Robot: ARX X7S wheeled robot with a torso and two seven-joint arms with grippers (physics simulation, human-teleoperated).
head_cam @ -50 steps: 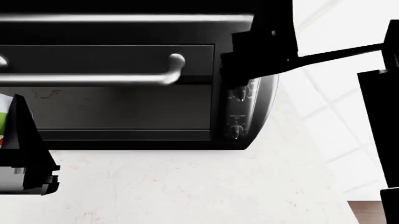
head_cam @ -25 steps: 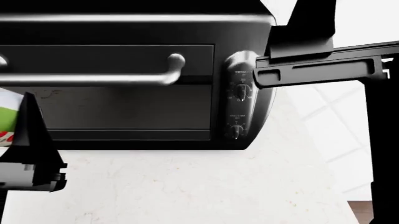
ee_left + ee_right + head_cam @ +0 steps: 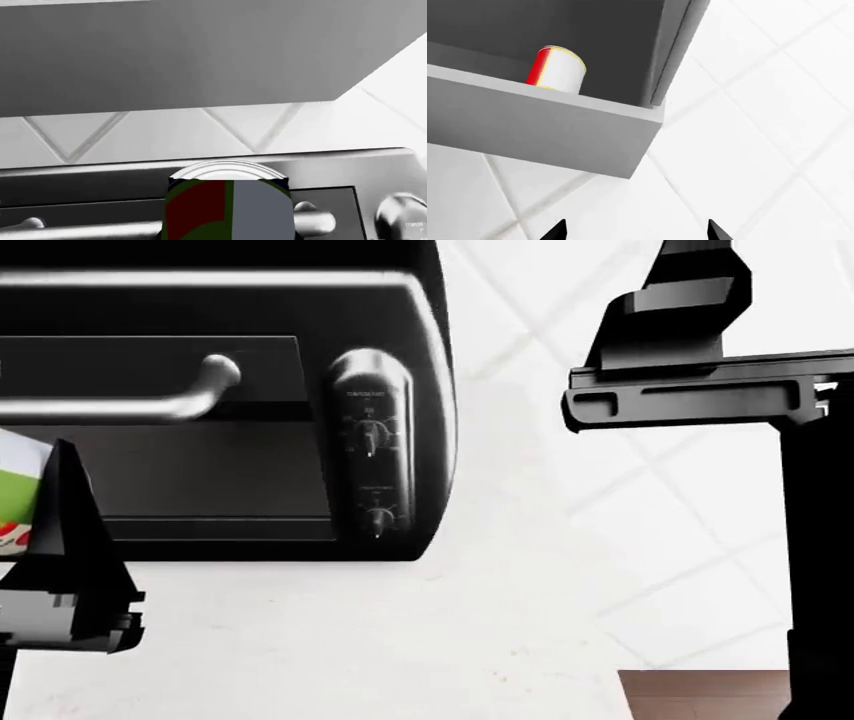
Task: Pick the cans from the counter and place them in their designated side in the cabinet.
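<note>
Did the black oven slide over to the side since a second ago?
Cannot tell. The oven sits further left in the head view, but the wall tiles shifted with it, so the head camera probably turned right instead.

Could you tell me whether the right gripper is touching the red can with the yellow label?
Apart. In the right wrist view the red can with the yellow label stands inside the grey cabinet, while the right gripper, fingertips spread and empty, is well clear of it.

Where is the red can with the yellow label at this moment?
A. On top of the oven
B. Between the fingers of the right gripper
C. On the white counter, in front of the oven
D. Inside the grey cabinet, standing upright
D: the right wrist view shows the red can upright on the floor of the grey cabinet, with the right gripper apart from it, nothing between its fingers.
</note>
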